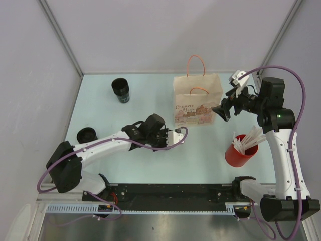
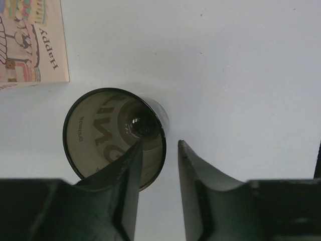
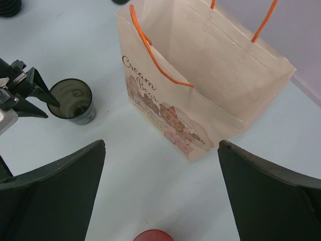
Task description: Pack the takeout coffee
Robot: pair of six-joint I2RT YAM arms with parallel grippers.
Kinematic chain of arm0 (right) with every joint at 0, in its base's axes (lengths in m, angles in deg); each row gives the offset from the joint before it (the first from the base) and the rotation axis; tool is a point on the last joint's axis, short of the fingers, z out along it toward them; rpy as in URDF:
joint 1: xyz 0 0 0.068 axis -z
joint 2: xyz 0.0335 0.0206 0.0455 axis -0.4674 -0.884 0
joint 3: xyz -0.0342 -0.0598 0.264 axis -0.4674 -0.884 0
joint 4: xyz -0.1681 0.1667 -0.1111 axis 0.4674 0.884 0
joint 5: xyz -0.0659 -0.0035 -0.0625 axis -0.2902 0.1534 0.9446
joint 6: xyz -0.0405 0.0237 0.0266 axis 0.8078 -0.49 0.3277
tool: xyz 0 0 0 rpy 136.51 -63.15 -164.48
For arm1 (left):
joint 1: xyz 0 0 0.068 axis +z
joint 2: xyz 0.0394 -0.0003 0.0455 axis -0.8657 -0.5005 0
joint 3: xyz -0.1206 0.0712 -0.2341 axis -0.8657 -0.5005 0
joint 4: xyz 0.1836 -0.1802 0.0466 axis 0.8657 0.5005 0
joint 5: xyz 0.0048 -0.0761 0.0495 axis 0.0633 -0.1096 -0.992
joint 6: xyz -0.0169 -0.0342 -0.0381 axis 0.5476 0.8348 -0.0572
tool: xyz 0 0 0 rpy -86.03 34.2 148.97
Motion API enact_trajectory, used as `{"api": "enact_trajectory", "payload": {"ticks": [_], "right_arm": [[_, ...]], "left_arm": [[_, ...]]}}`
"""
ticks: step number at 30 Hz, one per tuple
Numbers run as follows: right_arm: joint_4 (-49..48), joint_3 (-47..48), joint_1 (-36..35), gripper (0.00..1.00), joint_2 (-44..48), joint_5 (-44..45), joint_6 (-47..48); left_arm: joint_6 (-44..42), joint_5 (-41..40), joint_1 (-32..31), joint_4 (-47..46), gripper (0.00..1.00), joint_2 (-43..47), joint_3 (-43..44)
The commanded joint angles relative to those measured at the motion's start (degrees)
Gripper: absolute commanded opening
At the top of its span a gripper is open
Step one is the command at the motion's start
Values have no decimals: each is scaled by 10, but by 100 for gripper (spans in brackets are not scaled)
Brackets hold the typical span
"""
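The dark cup point(image 3: 72, 100) stands upright just lower-left of the paper bag point(image 1: 197, 100) at the top view's centre, the left gripper point(image 2: 158, 145) slightly parted astride its rim without pinching, while the right gripper point(image 1: 223, 110) hangs spread wide at the bag's right, likely to steady it.

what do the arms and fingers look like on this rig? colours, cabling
The left arm and right arm have white links, black joints and a purple cable looped alongside each. The left fingers are matte black, tapering to points; the right fingers are black and broader.
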Motion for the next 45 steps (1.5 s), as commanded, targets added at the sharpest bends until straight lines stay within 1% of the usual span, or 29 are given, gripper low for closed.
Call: {"api": "enact_trajectory", "payload": {"ticks": [1, 5, 6, 7, 8, 10, 11, 12, 16, 17, 18, 22, 25, 26, 27, 28, 31, 33, 40, 42, 43, 45], "right_arm": [[-13, 2, 3, 100, 5, -12, -1], [-11, 1, 4, 100, 6, -14, -1], [-11, 2, 5, 100, 5, -14, 0], [-11, 2, 5, 100, 5, -14, 1], [-10, 2, 5, 100, 5, -13, 1], [-11, 2, 6, 100, 5, -14, 2], [-11, 2, 5, 100, 6, -16, 1], [-11, 2, 5, 100, 6, -20, 1], [-12, 2, 5, 100, 6, -27, -2], [-11, 2, 5, 100, 5, -27, -2], [-12, 2, 5, 100, 5, -29, -2], [-14, 1, 6, 100, 5, -32, -5], [-16, 2, 5, 100, 4, -35, -9], [-18, 2, 5, 100, 4, -35, -11], [-17, 2, 5, 100, 5, -36, -13], [-18, 2, 5, 100, 5, -36, -13], [-17, 2, 4, 100, 0, -38, -10], [-14, 2, -2, 100, -4, -35, -10], [-12, 2, -26, 100, -18, -28, -7], [-11, 2, -29, 100, -24, -26, -7], [-11, 2, -31, 100, -26, -25, -7], [-11, 2, -33, 100, -30, -24, -8]], "left_arm": [[-18, 3, -2, 10, 44, 21, 17], [-24, 14, 6, 39, 54, 34, 47], [-25, 18, 9, 45, 60, 39, 54], [-23, 22, 14, 60, 63, 44, 60], [-25, 31, 24, 69, 74, 56, 73], [-25, 39, 39, 89, 86, 73, 86], [-20, 46, 59, 96, 94, 81, 95], [-18, 49, 71, 100, 99, 102, 99], [-10, 44, 132, 123, 99, 164, 93], [0, 36, 156, 122, 100, 176, 88], [3, 9, 166, 122, 99, 189, 81], [35, -59, 218, 117, 99, 270, 31], [54, -89, 272, 131, 99, 305, 13], [60, -90, 309, 136, 99, 309, 12], [63, -86, 329, 158, 99, 312, 13], [62, -60, 373, 169, 100, 317, 15], [59, -50, 441, 187, 99, 335, 10], [51, -61, 465, 199, 99, 336, 3], [33, -91, 562, 221, 99, 336, -66], [28, -92, 582, 221, 96, 329, -75], [21, -88, 603, 223, 94, 326, -80], [16, -80, 624, 221, 92, 320, -85]]}}
